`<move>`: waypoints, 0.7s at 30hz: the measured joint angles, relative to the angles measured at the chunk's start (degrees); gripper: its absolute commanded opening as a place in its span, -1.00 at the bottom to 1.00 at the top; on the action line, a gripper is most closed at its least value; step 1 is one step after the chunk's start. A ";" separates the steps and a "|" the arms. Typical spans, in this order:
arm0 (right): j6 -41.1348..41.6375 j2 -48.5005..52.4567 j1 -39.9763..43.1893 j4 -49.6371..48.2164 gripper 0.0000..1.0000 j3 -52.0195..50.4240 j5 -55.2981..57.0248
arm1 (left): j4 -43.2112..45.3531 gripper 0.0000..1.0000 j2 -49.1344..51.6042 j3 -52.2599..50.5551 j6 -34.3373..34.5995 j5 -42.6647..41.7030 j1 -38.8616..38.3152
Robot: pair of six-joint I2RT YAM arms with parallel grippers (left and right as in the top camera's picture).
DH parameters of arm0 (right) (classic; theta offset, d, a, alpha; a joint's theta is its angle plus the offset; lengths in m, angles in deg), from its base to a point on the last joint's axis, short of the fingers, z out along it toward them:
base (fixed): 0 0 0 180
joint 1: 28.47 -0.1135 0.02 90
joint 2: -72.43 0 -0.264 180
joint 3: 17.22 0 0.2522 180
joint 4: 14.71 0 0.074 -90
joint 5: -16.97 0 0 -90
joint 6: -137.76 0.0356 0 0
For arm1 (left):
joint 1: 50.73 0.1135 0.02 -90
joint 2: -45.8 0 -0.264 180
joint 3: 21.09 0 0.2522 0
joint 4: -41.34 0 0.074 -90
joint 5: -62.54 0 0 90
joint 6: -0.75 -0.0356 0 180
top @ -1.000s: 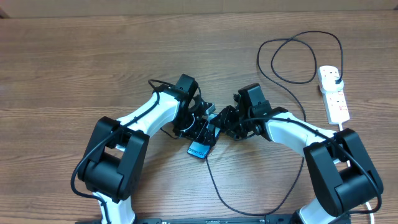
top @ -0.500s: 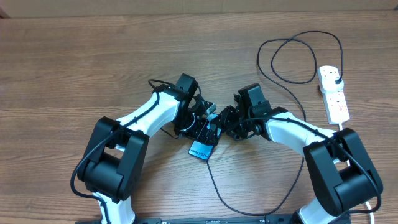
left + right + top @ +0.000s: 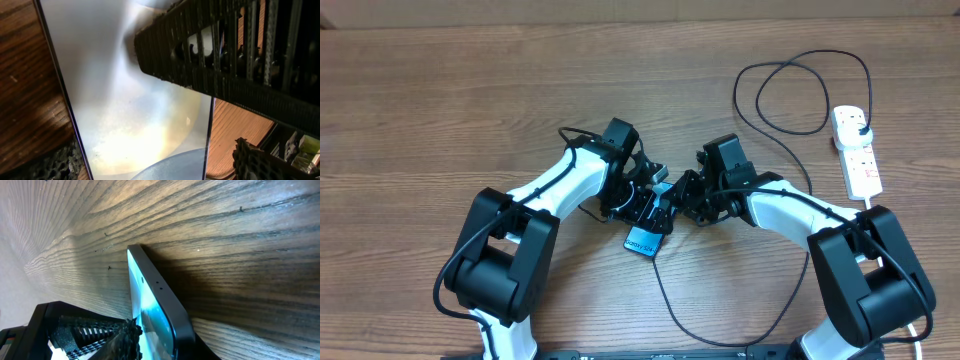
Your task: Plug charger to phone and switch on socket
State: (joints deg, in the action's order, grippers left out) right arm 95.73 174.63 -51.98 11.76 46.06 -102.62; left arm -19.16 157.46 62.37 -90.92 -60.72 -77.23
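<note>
Phone (image 3: 641,241) lies mid-table between both grippers. Left gripper (image 3: 642,208) fingers straddle it, but they're wide open, not clamped. Right gripper (image 3: 678,207) is at its edge, opening unreadable. Charger (image 3: 736,92) loops toward socket (image 3: 856,152), far right.

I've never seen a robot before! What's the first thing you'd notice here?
The left arm and right arm meet in the middle, crowding over a phone with a blue screen. Far to the right lies a white power strip, with a thin black cable looping beside it.
</note>
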 measured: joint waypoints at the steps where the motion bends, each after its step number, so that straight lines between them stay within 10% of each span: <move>1: 0.00 0.00 0.00 -0.02 -0.53 0.00 -0.02 | 0.00 1.00 0.00 0.00 0.00 0.00 0.00; 7: -0.24 -0.02 0.17 -0.59 -0.90 0.02 -0.66 | 0.00 0.99 0.00 0.00 0.00 0.00 0.00; 21: -1.84 -0.04 1.60 0.70 -0.93 0.59 -4.52 | 0.07 1.00 0.02 0.02 0.20 -1.68 0.94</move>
State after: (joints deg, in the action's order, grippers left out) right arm 93.89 174.58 -50.38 12.46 46.65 -107.14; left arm -19.10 157.48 62.39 -90.72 -62.40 -76.29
